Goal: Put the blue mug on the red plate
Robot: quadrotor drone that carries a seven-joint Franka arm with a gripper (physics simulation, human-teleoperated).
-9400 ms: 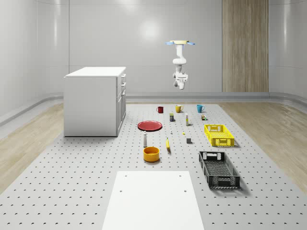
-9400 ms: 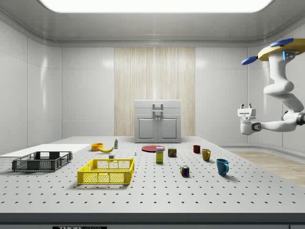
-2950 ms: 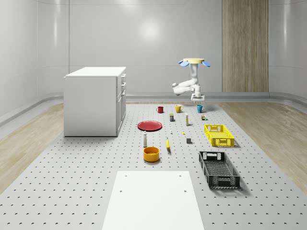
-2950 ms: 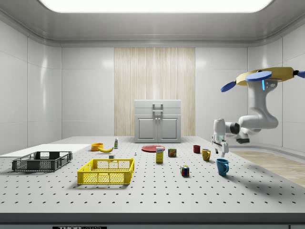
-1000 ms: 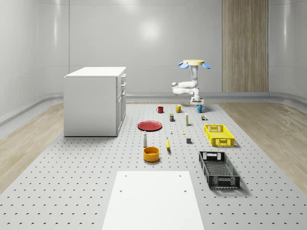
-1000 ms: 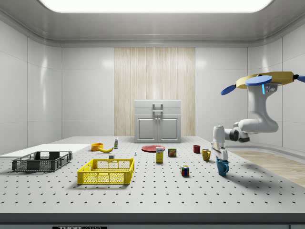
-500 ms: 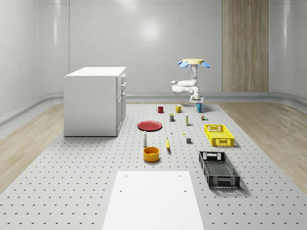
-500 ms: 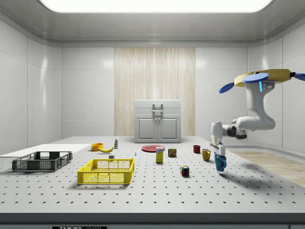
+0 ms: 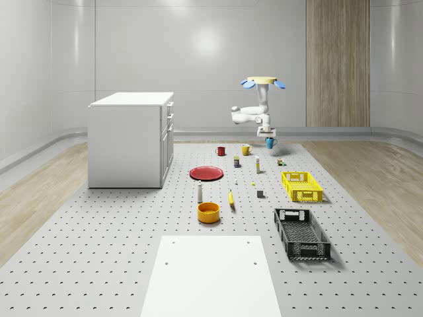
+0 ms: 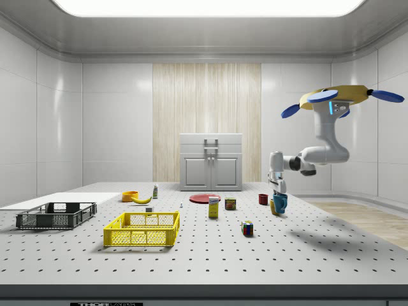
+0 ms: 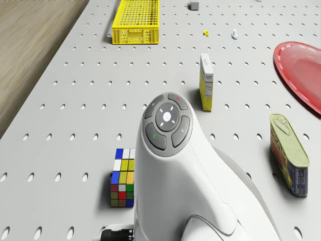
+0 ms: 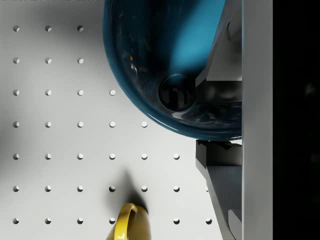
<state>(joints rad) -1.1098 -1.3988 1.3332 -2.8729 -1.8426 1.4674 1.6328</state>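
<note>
The gripper pinches the mug by its rim, clear of the table, while the drone hovers near the far edge. A one-sided hold could let it swing, slip, or clip the yellow mug before reaching the plate.

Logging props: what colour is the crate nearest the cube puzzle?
Yellow crate, clearest in the side view, beside the cube puzzle.

The grey pegboard floor carries it all: a white cabinet, a red plate, a red mug and a yellow mug at the far end. A yellow crate sits beyond a black crate, an orange bowl near a banana, a white sheet nearest, and a puzzle cube, box and tin.
</note>
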